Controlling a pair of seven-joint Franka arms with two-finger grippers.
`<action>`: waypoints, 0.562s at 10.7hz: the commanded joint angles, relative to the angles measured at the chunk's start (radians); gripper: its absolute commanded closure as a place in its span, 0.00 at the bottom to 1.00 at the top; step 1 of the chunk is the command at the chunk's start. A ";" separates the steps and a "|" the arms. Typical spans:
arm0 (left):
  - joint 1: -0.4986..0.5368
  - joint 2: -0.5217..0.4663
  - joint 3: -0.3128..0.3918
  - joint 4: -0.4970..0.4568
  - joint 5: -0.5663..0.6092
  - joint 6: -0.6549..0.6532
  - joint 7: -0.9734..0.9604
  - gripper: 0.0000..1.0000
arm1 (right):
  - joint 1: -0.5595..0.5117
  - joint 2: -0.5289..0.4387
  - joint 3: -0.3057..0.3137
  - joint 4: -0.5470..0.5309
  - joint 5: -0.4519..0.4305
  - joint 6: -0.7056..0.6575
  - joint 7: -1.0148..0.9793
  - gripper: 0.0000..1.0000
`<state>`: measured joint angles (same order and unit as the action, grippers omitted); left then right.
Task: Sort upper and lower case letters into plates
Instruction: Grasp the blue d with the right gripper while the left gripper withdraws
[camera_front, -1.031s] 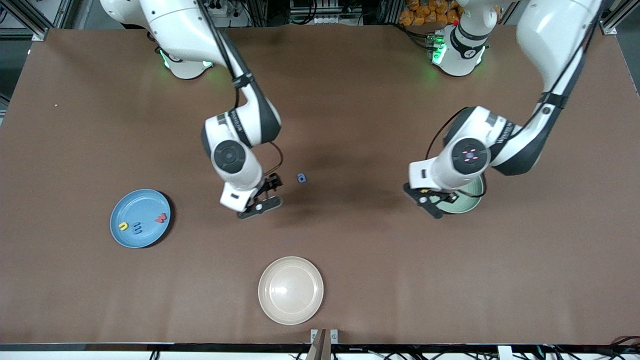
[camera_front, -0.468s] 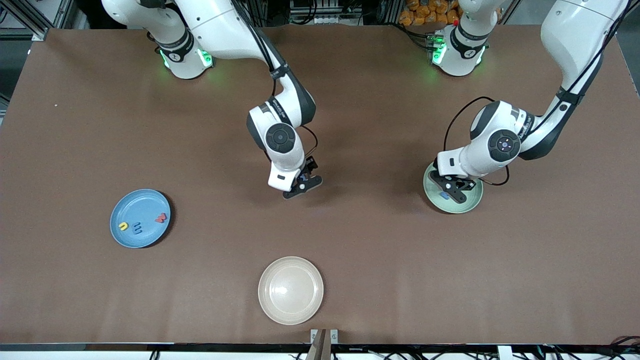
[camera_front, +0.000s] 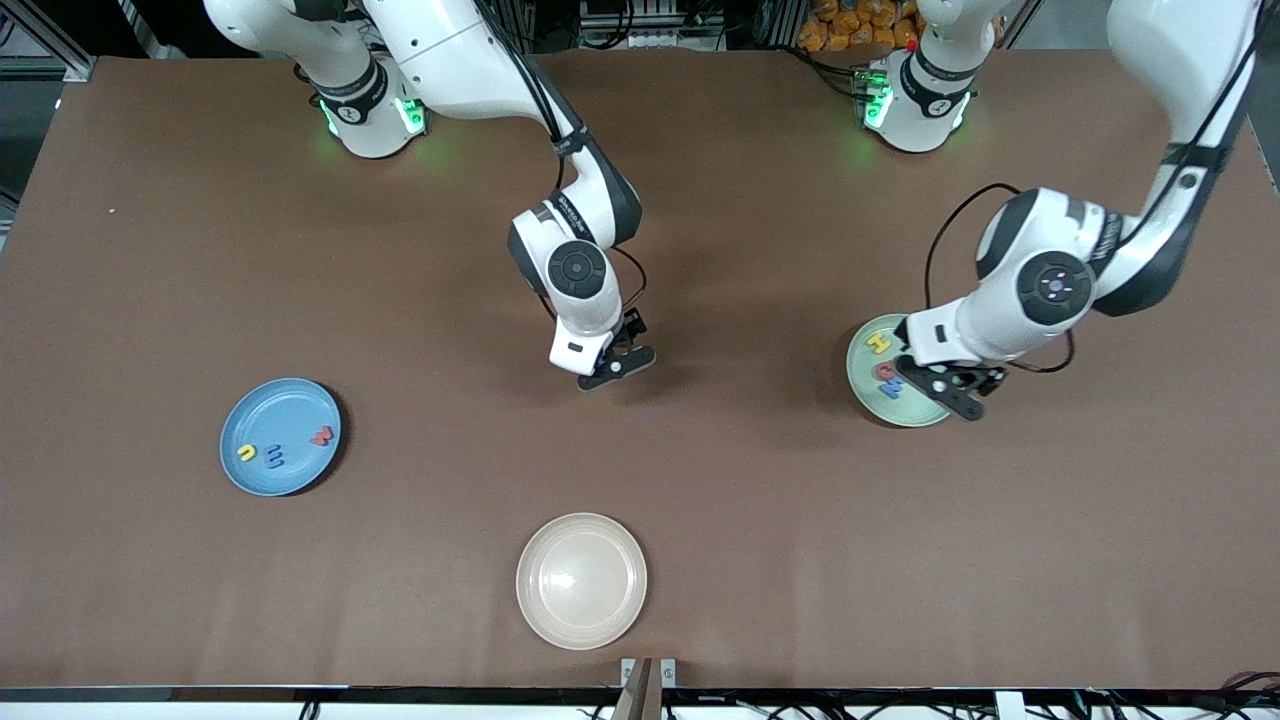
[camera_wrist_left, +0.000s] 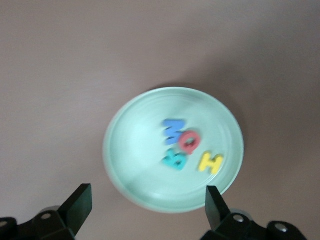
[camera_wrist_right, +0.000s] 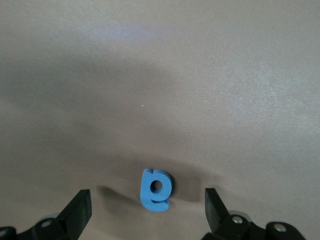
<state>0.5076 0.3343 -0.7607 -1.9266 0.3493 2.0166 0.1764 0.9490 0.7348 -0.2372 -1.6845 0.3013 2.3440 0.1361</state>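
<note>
My right gripper (camera_front: 615, 362) hangs open low over the table's middle. A small blue letter (camera_wrist_right: 156, 189) lies on the table between its fingertips (camera_wrist_right: 80, 210); the gripper hides it in the front view. My left gripper (camera_front: 942, 386) is open and empty over the pale green plate (camera_front: 868, 398), at the plate's edge toward the left arm's end. That plate (camera_wrist_left: 130, 165) holds blue (camera_wrist_left: 173, 129), red (camera_wrist_left: 190, 142), teal (camera_wrist_left: 174, 160) and yellow (camera_wrist_left: 210, 162) letters. The blue plate (camera_front: 300, 400) holds a yellow (camera_front: 246, 453), a blue (camera_front: 274, 456) and a red letter (camera_front: 322, 436).
A cream-white plate (camera_front: 581, 580) sits empty near the table's front edge, nearer to the front camera than my right gripper. The brown tabletop (camera_front: 760, 520) lies bare between the plates.
My right gripper moved toward the left arm's end and now covers the blue letter. My left gripper moved across the pale green plate toward the left arm's end, uncovering the letters in it.
</note>
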 joint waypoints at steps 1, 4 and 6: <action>0.011 -0.052 -0.006 0.207 -0.088 -0.216 -0.092 0.00 | 0.011 0.014 -0.004 0.005 0.022 0.011 0.011 0.00; 0.014 -0.057 -0.003 0.462 -0.142 -0.457 -0.097 0.00 | 0.010 0.014 -0.004 0.005 0.022 0.011 0.014 1.00; 0.011 -0.070 -0.005 0.544 -0.122 -0.579 -0.097 0.00 | 0.010 0.012 -0.005 0.005 0.022 0.011 0.013 1.00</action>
<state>0.5190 0.2634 -0.7604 -1.4363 0.2279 1.4992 0.0971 0.9513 0.7363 -0.2375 -1.6763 0.3045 2.3473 0.1415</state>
